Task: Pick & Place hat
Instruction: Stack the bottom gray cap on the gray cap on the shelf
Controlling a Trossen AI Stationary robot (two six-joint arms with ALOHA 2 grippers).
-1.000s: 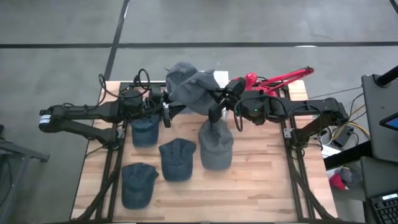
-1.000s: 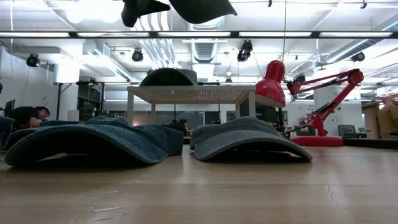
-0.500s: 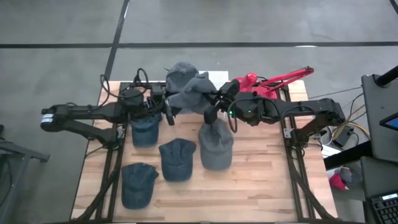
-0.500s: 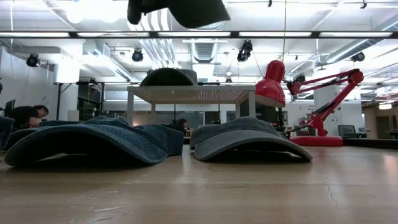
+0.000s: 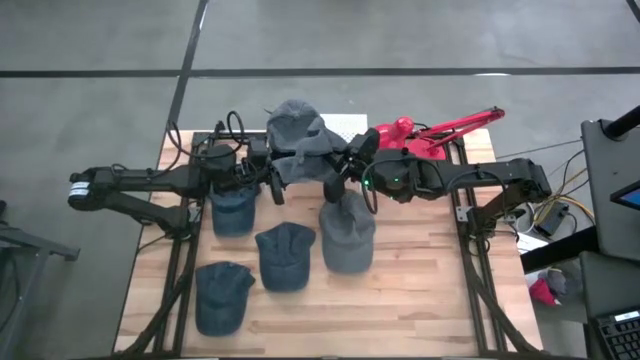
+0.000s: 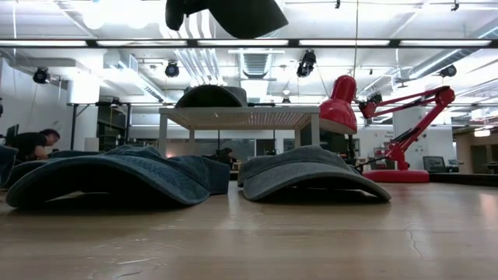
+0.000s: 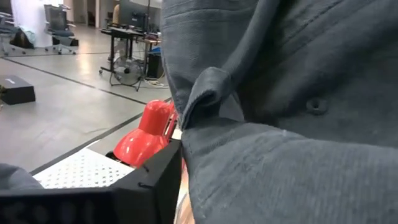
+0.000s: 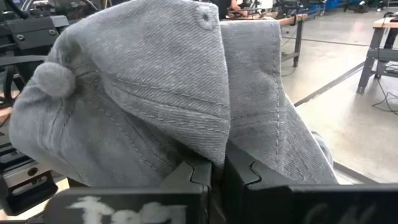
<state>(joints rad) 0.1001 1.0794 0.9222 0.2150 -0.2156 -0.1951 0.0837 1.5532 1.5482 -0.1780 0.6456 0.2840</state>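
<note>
Grey denim is filling both wrist views: the hat [image 5: 300, 140] is hanging in the air above the back of the desk [image 5: 420, 300], between the two arms. The right end effector [image 8: 214, 180] is pinching a fold of it, with the fingers closed almost together on the cloth. The left end effector [image 5: 270, 183] is pressing against the hat's other side, and in its own view the cloth is covering one of the fingers, so I cannot tell how it is gripping.

Compared with a second ago, the hat is bunching tighter and both arms are coming closer together near the back edge. This probably means the hat is being passed or reshaped in the air, and the placing is not yet done.

The high view is showing four other caps [image 5: 285, 255] lying flat on the desk below and the red lamp [image 5: 440, 130] behind. The low view is giving only the underside of the lifted hat [image 6: 233, 15] at its top edge, well clear of the two caps resting in front, which the overhead camera cannot confirm.
</note>
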